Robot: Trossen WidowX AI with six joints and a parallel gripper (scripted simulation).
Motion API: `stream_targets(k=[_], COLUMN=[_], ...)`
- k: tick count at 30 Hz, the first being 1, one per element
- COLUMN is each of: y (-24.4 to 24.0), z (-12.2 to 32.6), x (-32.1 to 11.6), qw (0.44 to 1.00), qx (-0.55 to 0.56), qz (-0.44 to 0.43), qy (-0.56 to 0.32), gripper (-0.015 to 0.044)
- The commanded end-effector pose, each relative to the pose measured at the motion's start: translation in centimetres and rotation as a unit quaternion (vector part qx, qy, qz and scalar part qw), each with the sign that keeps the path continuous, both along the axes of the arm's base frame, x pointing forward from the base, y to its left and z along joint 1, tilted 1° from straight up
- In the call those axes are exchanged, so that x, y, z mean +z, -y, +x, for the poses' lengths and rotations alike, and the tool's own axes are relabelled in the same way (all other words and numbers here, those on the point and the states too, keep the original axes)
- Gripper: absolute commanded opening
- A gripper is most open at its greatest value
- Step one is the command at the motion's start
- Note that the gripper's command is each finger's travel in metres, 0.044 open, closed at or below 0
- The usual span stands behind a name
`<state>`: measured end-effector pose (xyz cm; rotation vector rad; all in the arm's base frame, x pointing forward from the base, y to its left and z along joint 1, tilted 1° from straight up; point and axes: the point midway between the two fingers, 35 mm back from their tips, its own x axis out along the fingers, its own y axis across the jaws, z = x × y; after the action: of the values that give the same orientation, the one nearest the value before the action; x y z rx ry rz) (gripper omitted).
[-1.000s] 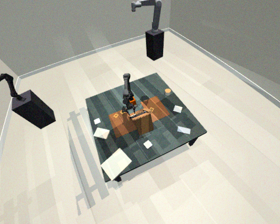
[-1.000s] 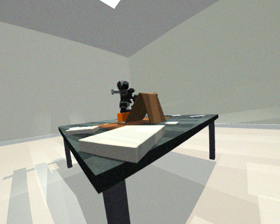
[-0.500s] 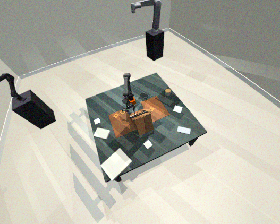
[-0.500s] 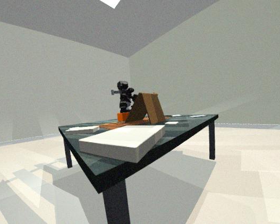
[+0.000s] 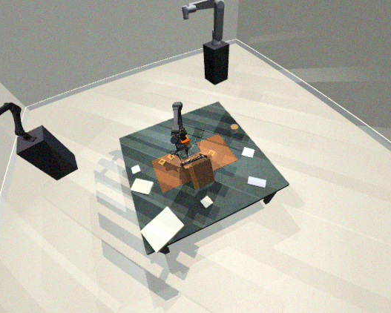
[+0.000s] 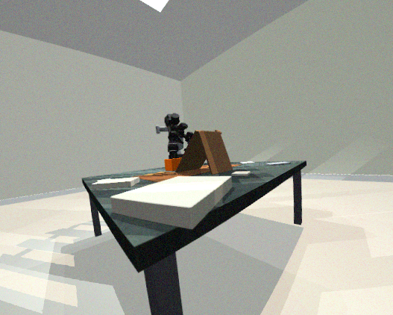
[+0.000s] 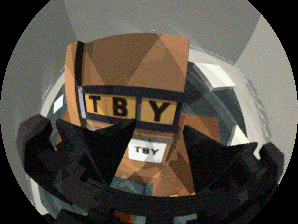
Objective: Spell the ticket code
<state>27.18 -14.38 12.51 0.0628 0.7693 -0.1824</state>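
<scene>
The brown board [image 5: 202, 174] [image 6: 219, 153] [image 7: 135, 60] stands propped up like a tent. Its dark rail [image 7: 115, 90] holds three yellow tiles reading T, B, Y from left to right in the wrist view: the T tile [image 7: 95, 104], the B tile [image 7: 120, 106] and the Y tile [image 7: 159, 112]. T and B sit side by side; a dark gap separates B from Y. The white ticket [image 7: 147, 150] below reads TBY. My gripper [image 5: 183, 155] [image 7: 160, 125] is open in front of the rail, its fingertips apart near the lower edge around Y. Nothing shows held between them.
Loose yellow tiles [image 5: 162, 162] [image 5: 171, 157] [image 5: 211, 152] lie on the orange mats [image 5: 165, 182] [image 5: 224, 148] beside the board. A large white block [image 5: 162, 229] [image 6: 173, 192] is at the table's corner. Smaller pale blocks [image 5: 142, 186] [image 5: 206, 202] [image 5: 257, 182] and a wooden cylinder [image 5: 234, 128] stand around.
</scene>
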Motion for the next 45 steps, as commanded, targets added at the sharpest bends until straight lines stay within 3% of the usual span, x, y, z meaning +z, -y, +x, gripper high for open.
stream_targets(k=[1,6,17,27,45], y=[-0.1,-0.2,-0.1,0.1,3.8], z=[-0.1,-0.1,-0.1,0.1,2.3], x=[0.3,0.5,0.3,0.3,1.0], qw=[1.000,1.000,1.000,1.000,0.942], qx=[0.003,0.003,0.000,-0.001,-0.002], qz=[-0.001,-0.001,0.000,0.003,0.060], qy=[0.002,0.002,0.000,-0.012,-0.330], gripper=[0.0295,0.0295,0.0006,0.0000,0.0000])
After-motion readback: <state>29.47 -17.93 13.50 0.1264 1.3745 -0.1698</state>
